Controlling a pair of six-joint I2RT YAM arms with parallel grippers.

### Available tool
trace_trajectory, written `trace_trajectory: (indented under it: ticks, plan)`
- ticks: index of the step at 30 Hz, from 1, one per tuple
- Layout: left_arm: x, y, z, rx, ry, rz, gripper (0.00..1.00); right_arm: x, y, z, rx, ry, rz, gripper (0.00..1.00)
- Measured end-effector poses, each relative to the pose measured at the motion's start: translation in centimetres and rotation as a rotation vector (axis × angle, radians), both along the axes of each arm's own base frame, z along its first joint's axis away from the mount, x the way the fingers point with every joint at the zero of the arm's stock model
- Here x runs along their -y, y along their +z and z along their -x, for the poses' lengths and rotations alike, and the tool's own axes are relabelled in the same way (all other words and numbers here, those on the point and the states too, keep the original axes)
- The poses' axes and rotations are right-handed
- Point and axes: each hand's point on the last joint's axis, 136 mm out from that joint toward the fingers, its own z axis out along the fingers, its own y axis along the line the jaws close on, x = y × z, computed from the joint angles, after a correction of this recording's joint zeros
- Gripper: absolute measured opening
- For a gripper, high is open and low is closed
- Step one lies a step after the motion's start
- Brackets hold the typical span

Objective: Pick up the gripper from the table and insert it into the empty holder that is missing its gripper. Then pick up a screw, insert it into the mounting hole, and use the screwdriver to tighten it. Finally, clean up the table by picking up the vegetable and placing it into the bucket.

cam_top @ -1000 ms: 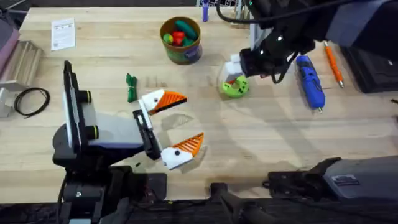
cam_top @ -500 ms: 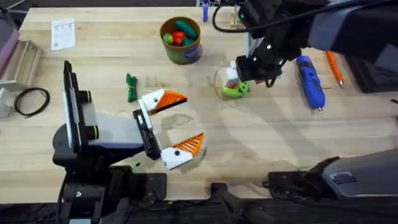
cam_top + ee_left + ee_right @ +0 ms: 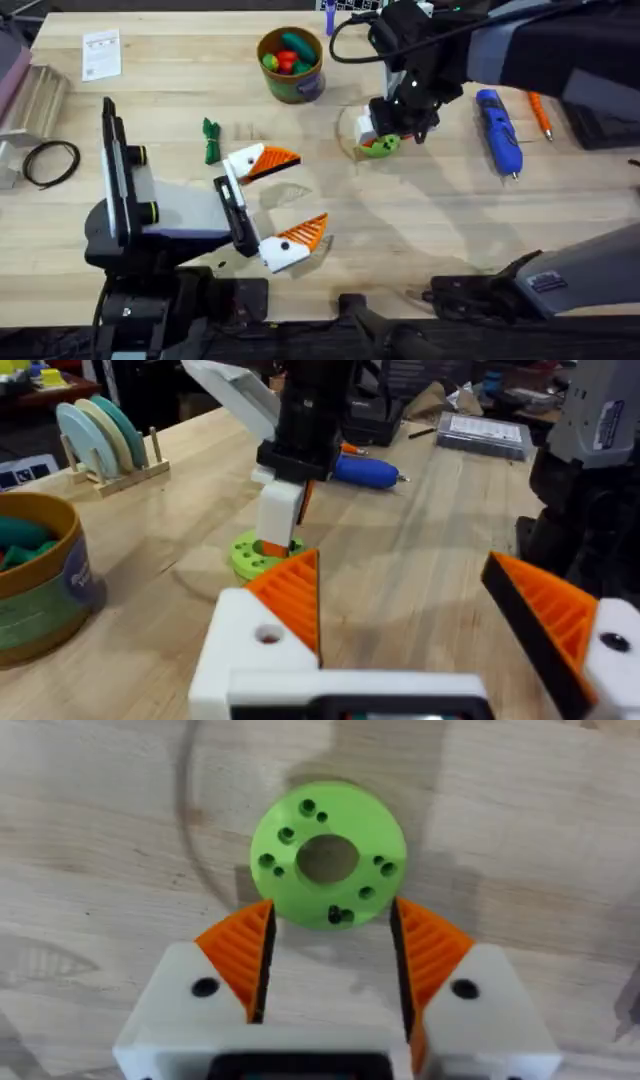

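My right gripper (image 3: 380, 133) hangs open just above a flat lime green ring-shaped disc (image 3: 328, 860), its orange pads (image 3: 240, 955) on either side of the disc's near rim. A dark speck sits in one rim hole; I cannot tell if it is a screw. My left gripper (image 3: 275, 200) rests open at the table's middle front, both orange tips on white mounts. The green vegetable (image 3: 210, 140) lies left of it. At the back stands the bucket (image 3: 290, 85) with toy food. The blue screwdriver (image 3: 498, 125) lies right of the disc. The loose gripper and the holder are out of view.
An orange-handled tool (image 3: 537, 105) lies beyond the screwdriver. A paper card (image 3: 101, 53) and a black cable coil (image 3: 50, 162) sit at the far left. A rack of coloured discs (image 3: 100, 440) stands behind the bucket (image 3: 35, 585) in the left wrist view.
My right arm has swung left and down, bringing its gripper from behind the lime green disc to directly over it. The left arm has not moved.
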Motion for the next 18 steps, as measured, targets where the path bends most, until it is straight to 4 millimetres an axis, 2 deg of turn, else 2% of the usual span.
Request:
trace_trajectory:
  ticks: [18]
  plan:
    - [0.0, 0.0, 0.0, 0.0, 0.0, 0.0, 0.985, -0.33, -0.46, 0.08, -0.008, 0.01, 0.004, 0.586]
